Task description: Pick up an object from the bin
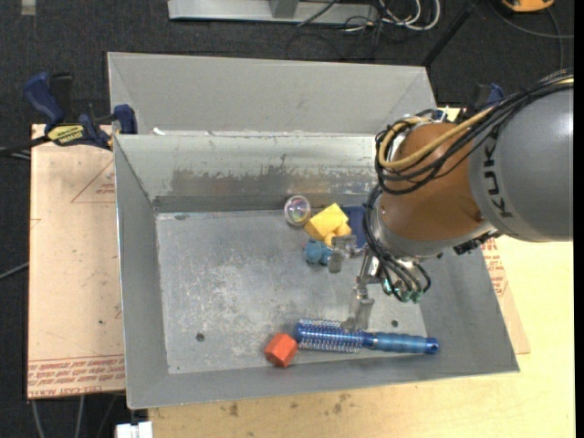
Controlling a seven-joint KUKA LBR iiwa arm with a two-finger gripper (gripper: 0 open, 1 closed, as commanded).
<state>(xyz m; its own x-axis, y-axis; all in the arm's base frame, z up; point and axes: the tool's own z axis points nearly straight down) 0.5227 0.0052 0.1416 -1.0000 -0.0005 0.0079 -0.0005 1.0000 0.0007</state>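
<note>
**A:** So, which thing is the gripper (359, 318) over?

**B:** The blue brush (365, 339), which lies flat on the floor of the bin (228, 281) along its near wall. The gripper hangs just above the brush, about where the bristle head meets the handle. I cannot tell whether it is touching the brush.

**A:** Is it open or closed?

**B:** I cannot tell from this angle, and I see nothing held in it.

**A:** What lies around the brush?

**B:** An orange block (281, 349) sits right at the brush's bristle end, touching it or nearly so. A yellow block (328, 221), a small blue piece (318, 254) and a clear ball (297, 211) are clustered well beyond the brush, toward the far wall.

**A:** How will the brush handle?

**B:** I judge it to be light, with a stiff, smooth plastic handle that may be a little slippery. The bristles look springy, so a grip on them would give and could slide off. The brush is long, so taken at either tip it would likely swing down. I would close across the narrow handle just beside the head, near the balance point. That spot also keeps clear of the orange block.
</note>
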